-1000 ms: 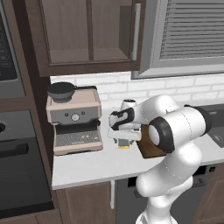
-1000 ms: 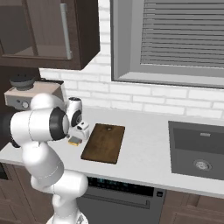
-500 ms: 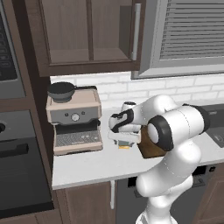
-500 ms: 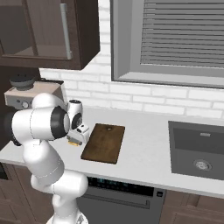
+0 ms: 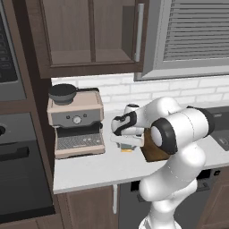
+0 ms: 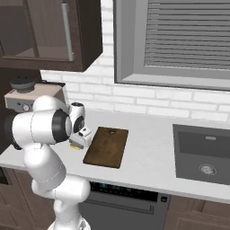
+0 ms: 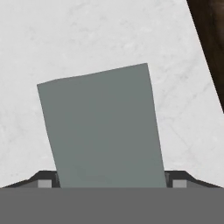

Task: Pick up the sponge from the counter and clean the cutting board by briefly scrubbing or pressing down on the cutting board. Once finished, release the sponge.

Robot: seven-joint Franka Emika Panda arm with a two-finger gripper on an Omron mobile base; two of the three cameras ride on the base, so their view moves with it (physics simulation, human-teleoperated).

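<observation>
Lowering: my hand sits closer to the counter (image 6: pixel 148 134) than a second ago.
Cutting board (image 6: pixel 107 146): beside, untouched.
Sponge (image 7: pixel 103 127): flat on counter.
Gripper (image 7: pixel 111 178): fingers closed on sponge, clamped; lift comes next.

**A:** What sits on the desk (image 6: pixel 148 134)?

**B:** A dark brown cutting board (image 6: pixel 107 146) lies flat near the front edge. Just left of it, the white arm bends low, its end effector (image 6: pixel 77 144) pointing down at the desk. A sliver of yellow, the sponge (image 6: pixel 74 146), shows beneath it, beside the board and not on it.

**A:** Is it gripping the sponge?

**B:** I cannot tell from here.

**A:** Anything else?

**B:** A sink (image 6: pixel 203 158) on the right, a coffee machine (image 6: pixel 28 96) far left, white brick wall (image 6: pixel 148 101) behind.
</observation>
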